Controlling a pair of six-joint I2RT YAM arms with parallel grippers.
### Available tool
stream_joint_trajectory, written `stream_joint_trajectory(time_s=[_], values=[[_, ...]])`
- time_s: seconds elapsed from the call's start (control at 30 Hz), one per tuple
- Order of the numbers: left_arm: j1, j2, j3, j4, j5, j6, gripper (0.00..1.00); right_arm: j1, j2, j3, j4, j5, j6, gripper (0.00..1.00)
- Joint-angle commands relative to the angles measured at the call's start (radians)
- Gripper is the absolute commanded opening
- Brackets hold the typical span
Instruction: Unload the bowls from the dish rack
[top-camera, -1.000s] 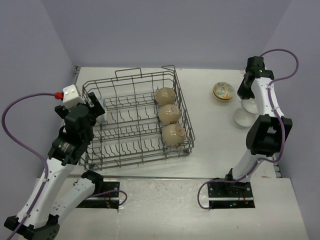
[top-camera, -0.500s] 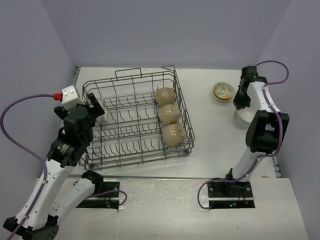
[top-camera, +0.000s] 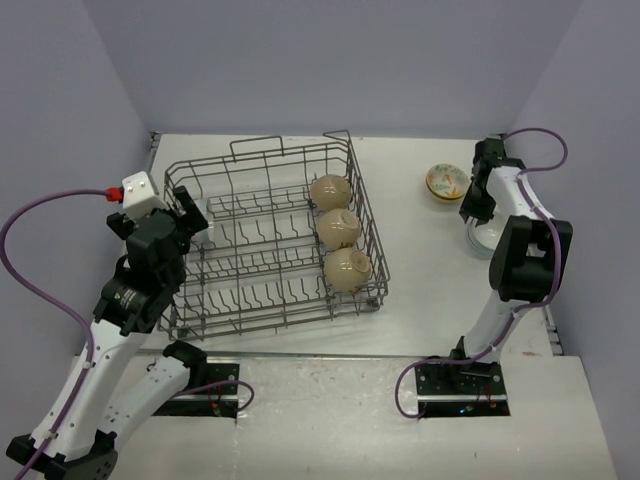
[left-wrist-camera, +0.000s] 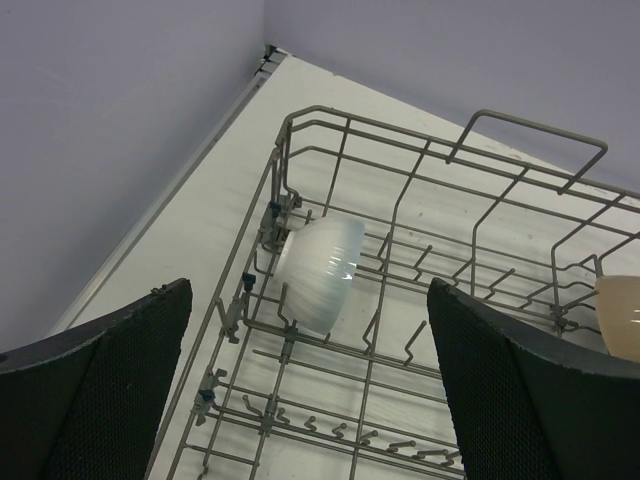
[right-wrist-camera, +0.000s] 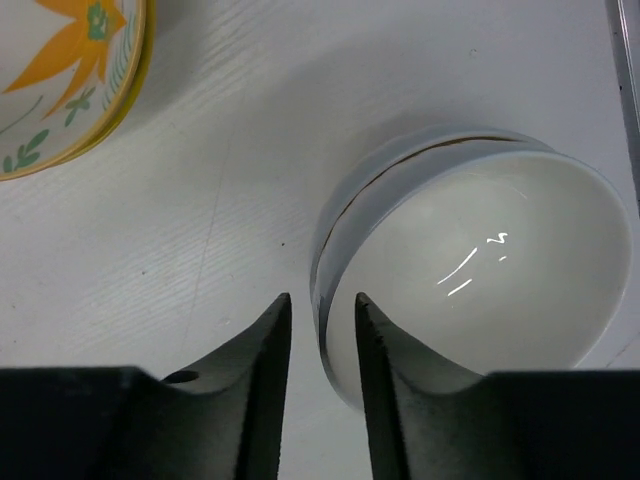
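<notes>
Grey wire dish rack (top-camera: 262, 292) sits on the white table (top-camera: 420, 300). The left gripper (left-wrist-camera: 310, 288) hangs over the rack's left end, jaws wide apart and empty. Below it a pale bluish bowl (left-wrist-camera: 320, 275) lies on its side among the tines. Three beige bowls (top-camera: 338, 228) line the rack's right side. A yellow painted bowl (top-camera: 446, 182) sits on the table. Near it, the right gripper (right-wrist-camera: 322, 340), fingers slightly apart, straddles the rim of the stacked white bowls (right-wrist-camera: 480, 300).

The wire dish rack (top-camera: 270, 240) is grey and holds three beige bowls (top-camera: 338, 228) and a pale blue-white ribbed bowl (left-wrist-camera: 320, 272). The yellow-rimmed bowl (right-wrist-camera: 60, 80) has an orange flower and green leaves. The white bowl (right-wrist-camera: 480, 290) is glossy, and the table (top-camera: 420, 270) is white.
</notes>
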Motion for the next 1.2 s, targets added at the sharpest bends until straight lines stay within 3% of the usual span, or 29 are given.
stream_joint_trajectory(time_s=[0.0,0.13,0.33,0.47,0.57,0.73,0.8,0.93,1.17], values=[[-0.004,-0.003,0.01,0.009,-0.031,0.012,1.0,0.006,-0.035,0.0,0.01,0.058,0.011,0.36],[-0.004,0.0,0.012,0.009,-0.028,0.012,1.0,0.011,-0.069,0.018,-0.014,0.073,0.014,0.51],[-0.004,0.007,0.012,0.01,-0.031,0.012,1.0,0.055,-0.196,0.086,-0.066,0.09,0.027,0.55],[-0.001,0.02,0.016,0.007,-0.038,0.005,1.0,0.208,-0.282,0.191,-0.109,0.163,0.045,0.65],[0.003,0.027,0.023,-0.001,-0.052,0.002,1.0,0.43,-0.337,0.288,-0.09,0.231,0.072,0.69],[0.013,0.036,0.029,-0.007,-0.072,-0.015,1.0,0.711,-0.377,0.319,0.1,0.231,0.097,0.8],[0.019,0.055,0.036,-0.021,-0.081,-0.029,1.0,0.823,-0.337,0.34,0.192,0.193,0.114,0.83],[0.042,0.057,0.05,-0.051,-0.119,-0.066,1.0,0.943,-0.215,0.372,0.429,-0.113,0.192,0.88],[0.06,-0.026,0.024,-0.039,-0.161,-0.096,1.0,1.069,0.309,0.875,0.414,-0.367,0.276,0.88]])
